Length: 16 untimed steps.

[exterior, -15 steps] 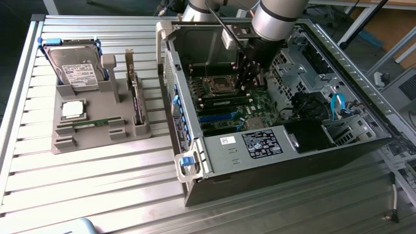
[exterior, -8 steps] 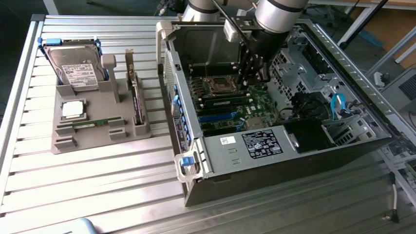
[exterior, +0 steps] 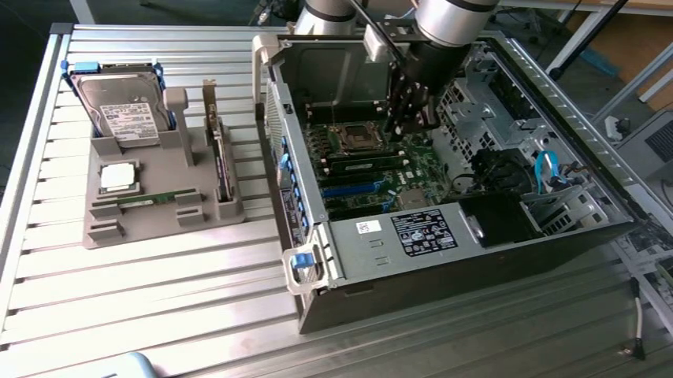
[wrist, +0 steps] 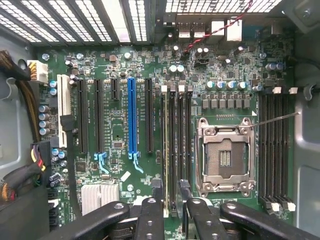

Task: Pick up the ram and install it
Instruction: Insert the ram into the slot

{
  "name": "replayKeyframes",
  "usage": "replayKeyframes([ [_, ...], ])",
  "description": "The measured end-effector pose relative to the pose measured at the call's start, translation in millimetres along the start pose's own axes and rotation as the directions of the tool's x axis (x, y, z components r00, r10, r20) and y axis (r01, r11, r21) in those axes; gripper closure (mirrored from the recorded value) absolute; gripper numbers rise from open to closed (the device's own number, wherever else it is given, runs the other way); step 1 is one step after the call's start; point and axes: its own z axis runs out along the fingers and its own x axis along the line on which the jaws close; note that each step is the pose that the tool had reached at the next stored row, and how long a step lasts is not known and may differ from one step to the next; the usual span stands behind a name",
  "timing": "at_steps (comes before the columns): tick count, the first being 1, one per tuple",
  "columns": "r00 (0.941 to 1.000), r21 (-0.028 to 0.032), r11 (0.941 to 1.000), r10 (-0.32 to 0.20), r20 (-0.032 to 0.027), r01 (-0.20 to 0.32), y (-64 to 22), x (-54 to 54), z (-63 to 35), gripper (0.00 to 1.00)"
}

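Two dark fingers [wrist: 150, 217] of the gripper [wrist: 171, 201] stand apart, straddling one end of the ram [wrist: 168, 150]. The ram sits upright on edge in a memory slot of the motherboard [wrist: 115, 75], just beside the empty processor socket [wrist: 225, 155]. Whether the pads touch it I cannot tell. In the exterior view the gripper [exterior: 405, 122] reaches down into the open computer case [exterior: 452, 236], which lies on its side toward the worktop's [exterior: 158, 315] far edge at the exterior view's right. Near the worktop's opposite edge, close beside the case, a gray holder [exterior: 158, 224] carries a hard drive [exterior: 121, 110], a silver processor chip [exterior: 118, 177], an upright expansion card [exterior: 221, 157] and a second green stick [exterior: 158, 197].
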Motion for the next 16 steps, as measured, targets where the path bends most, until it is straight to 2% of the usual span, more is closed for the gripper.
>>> replayKeyframes([
  [16,1.0,0.0,1.0,0.0,-0.0004,0.0,0.7,-0.9,-29.6,0.75],
])
